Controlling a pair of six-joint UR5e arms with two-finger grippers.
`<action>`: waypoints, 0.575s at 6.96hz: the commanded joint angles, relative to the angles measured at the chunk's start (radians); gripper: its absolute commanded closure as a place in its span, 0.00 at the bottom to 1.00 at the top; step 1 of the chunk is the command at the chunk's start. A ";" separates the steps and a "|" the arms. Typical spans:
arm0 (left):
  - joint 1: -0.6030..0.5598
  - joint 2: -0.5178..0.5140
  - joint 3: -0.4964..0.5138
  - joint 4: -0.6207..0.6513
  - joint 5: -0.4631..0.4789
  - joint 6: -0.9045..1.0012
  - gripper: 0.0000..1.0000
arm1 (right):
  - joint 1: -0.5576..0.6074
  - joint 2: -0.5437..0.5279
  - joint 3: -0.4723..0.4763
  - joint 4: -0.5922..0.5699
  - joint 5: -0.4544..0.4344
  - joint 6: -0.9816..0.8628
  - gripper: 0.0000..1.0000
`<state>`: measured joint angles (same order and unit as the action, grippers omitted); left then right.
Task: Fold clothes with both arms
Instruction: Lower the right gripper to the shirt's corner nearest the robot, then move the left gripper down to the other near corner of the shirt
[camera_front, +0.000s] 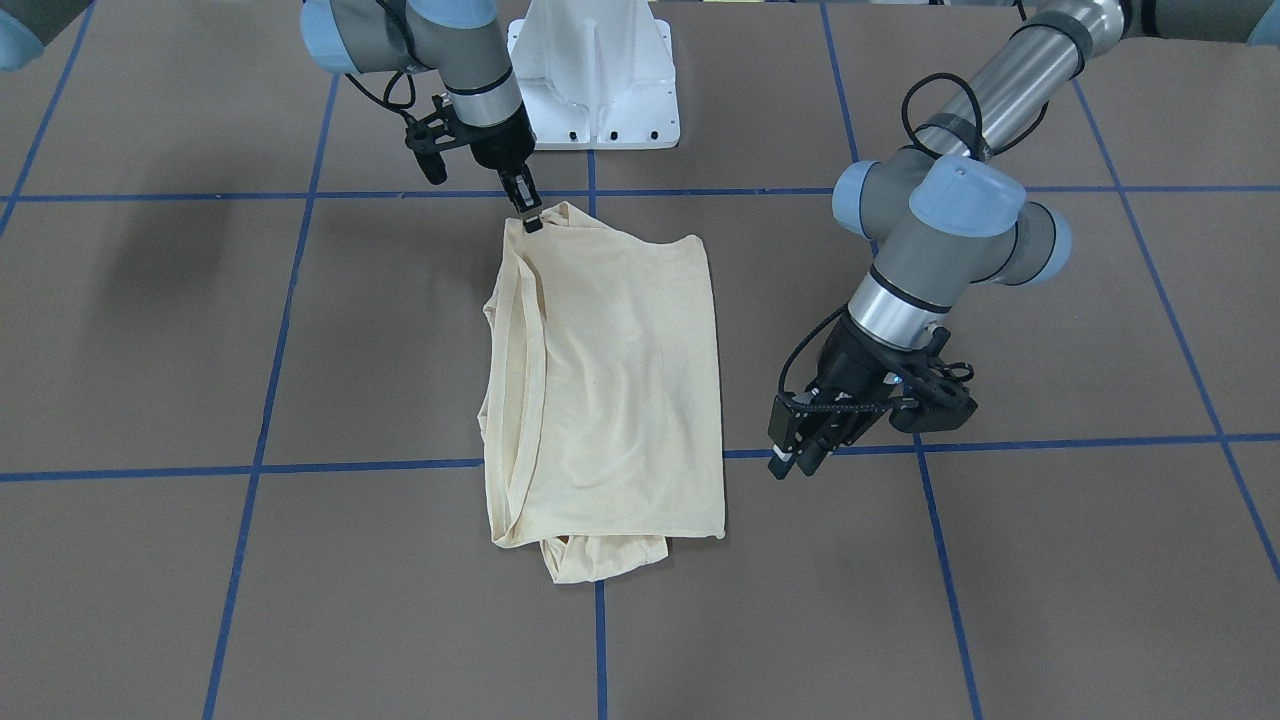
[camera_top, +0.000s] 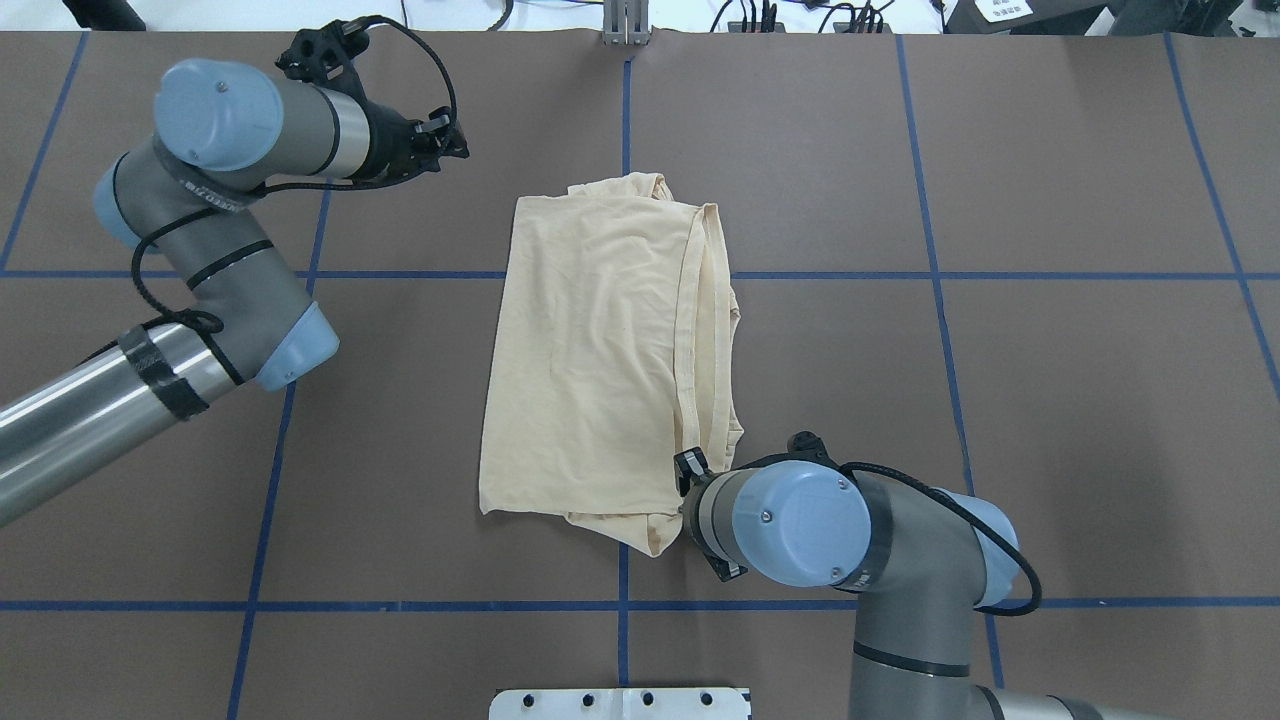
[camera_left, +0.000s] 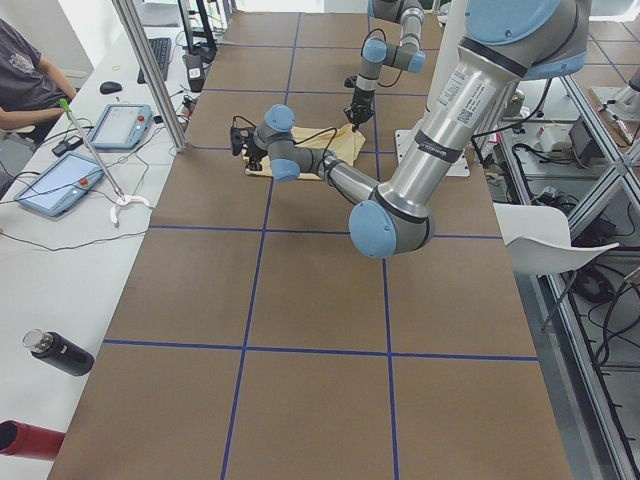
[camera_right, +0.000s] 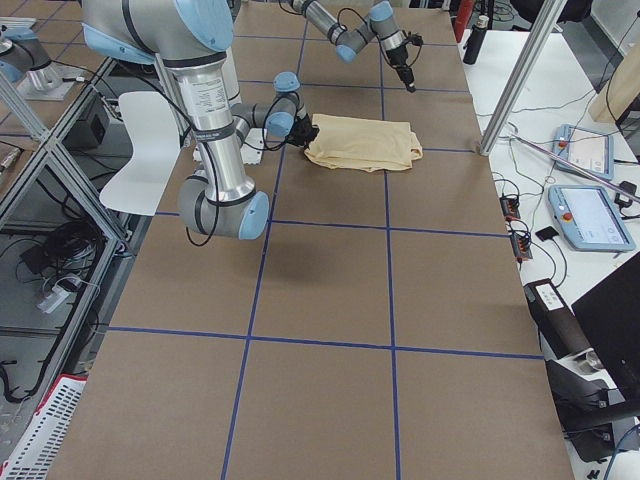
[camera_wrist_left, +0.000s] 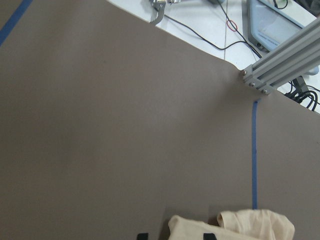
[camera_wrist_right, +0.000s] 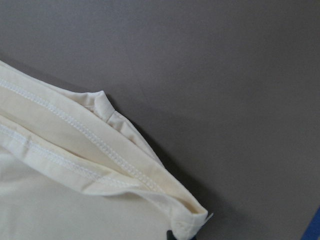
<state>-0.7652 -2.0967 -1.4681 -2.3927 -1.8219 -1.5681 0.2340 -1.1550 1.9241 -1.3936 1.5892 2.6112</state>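
Observation:
The cream-yellow shirt (camera_front: 610, 370) lies folded into a tall rectangle at the table's middle, plain side up, with no print showing. It also shows in the overhead view (camera_top: 600, 360). My right gripper (camera_front: 531, 220) is shut on the shirt's corner nearest the robot. The right wrist view shows that hemmed corner (camera_wrist_right: 190, 220) right at the fingertips. In the overhead view this gripper is hidden under the right wrist (camera_top: 790, 520). My left gripper (camera_front: 800, 462) is open and empty, well above the table beside the shirt's far end. Its two fingertips (camera_wrist_left: 142, 236) stand apart near the cloth (camera_wrist_left: 235, 227).
The white pedestal base (camera_front: 595, 80) stands at the robot's edge of the table. Blue tape lines (camera_front: 600, 640) grid the brown table top. An aluminium post (camera_wrist_left: 280, 55) stands at the far table edge. A side bench with tablets (camera_left: 120, 125) runs beyond it.

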 joint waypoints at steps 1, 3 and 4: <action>0.128 0.122 -0.177 0.000 -0.007 -0.224 0.53 | -0.028 -0.021 0.041 -0.033 -0.008 0.000 1.00; 0.249 0.199 -0.295 0.047 -0.004 -0.378 0.53 | -0.035 -0.040 0.052 -0.034 -0.009 0.000 1.00; 0.336 0.208 -0.343 0.128 0.051 -0.435 0.53 | -0.035 -0.051 0.053 -0.034 -0.009 0.000 1.00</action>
<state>-0.5191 -1.9093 -1.7524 -2.3371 -1.8115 -1.9268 0.2003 -1.1947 1.9740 -1.4271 1.5802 2.6108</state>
